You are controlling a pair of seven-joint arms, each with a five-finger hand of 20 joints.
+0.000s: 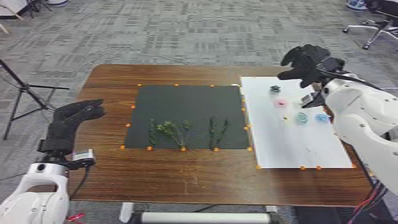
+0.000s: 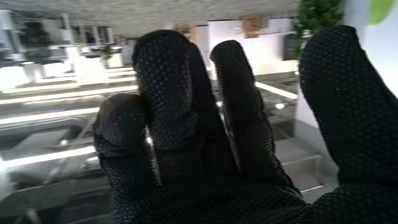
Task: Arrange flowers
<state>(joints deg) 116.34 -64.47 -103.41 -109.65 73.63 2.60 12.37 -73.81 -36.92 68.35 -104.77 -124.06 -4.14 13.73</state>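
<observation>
Lying flat, stems [image 1: 172, 131] in head view, greenery [image 2: 320, 15] in wrist view

Looks like an office-style lab: grey carpet [image 1: 213, 35], wheeled chair [image 1: 389, 22], green plant [image 2: 320, 16]; white robot arms [image 1: 369, 112] at the table [image 1: 111, 175], black tripod [image 1: 24, 87] beside its left edge.

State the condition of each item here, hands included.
Left hand: nearly closed, empty.
Right hand: open, empty, raised.
Greenery: lying on the dark mat.
Small pieces: scattered on the white sheet.
Dark mat: flat.
White sheet: flat.
</observation>
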